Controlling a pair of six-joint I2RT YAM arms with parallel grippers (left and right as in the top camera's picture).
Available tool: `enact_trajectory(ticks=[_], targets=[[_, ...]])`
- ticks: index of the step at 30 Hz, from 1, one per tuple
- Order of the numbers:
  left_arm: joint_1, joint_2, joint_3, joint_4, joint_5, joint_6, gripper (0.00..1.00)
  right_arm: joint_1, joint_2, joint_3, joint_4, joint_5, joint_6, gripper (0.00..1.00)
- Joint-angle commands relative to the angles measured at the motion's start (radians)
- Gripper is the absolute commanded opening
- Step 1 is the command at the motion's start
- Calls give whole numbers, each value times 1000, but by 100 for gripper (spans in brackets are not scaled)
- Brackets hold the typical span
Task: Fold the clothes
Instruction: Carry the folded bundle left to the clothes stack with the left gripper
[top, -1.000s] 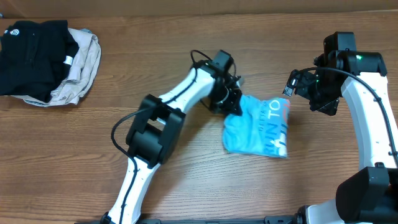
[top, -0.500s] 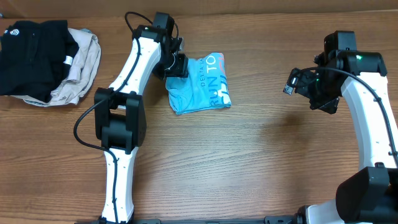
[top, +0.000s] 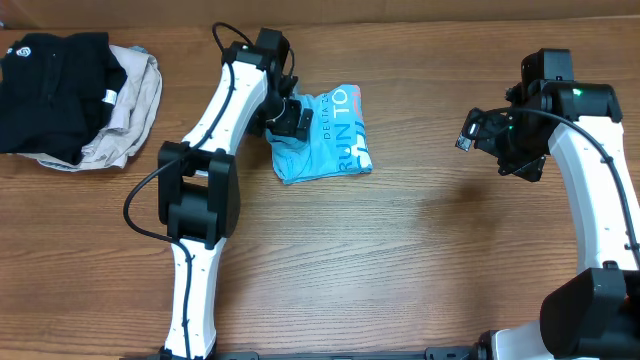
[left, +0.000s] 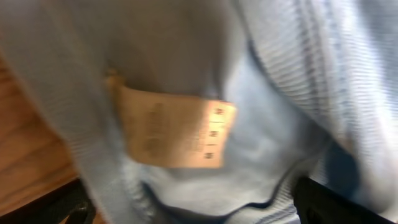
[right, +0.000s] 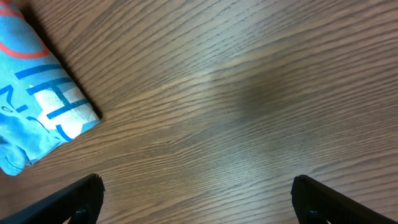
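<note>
Left claw (top: 288, 117) has released the T-shirt (top: 335, 138).

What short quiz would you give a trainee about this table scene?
1. True or false: the right gripper holds the blue T-shirt.
2. Which gripper is at the T-shirt? A) the left gripper B) the right gripper C) neither
3. Which two garments lie piled at the far left of the table?
Key: 1 false; it is open, apart from the shirt. 2 A. 3 the black garment, partly over the beige garment.
</note>
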Motion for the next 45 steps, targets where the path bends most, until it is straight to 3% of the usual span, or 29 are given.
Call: enact_trajectory(ticks=[1,12,14,16,17,19,21,26,32,42,45], targets=[[-48,2,-56,26,66,-56,100,0,-21,13,9,8,-6,100],[-75,2,-248,216,64,-151,100,0,-21,13,1,8,-6,100],[-74,2,-267,233,53,-151,92,0,-21,13,2,8,-6,100],[-75,2,-273,244,50,-149,81,0,-21,13,3,8,-6,100],[-75,2,-273,249,49,-143,70,0,-21,13,3,8,-6,100],[-74,2,-272,266,49,-126,33,0,-21,13,1,8,-6,100],[-69,2,-272,281,39,-122,4,0,-21,13,-1,8,-6,100],[-35,2,-262,254,35,-123,4,0,-21,13,0,5,-5,100],[71,1,-97,23,35,-121,4,0,-21,13,4,5,-6,100],[271,1,527,-401,40,-78,4,0,-21,13,-3,5,-7,100],[331,1,765,-460,130,-82,4,0,-21,13,1,5,-7,100]])
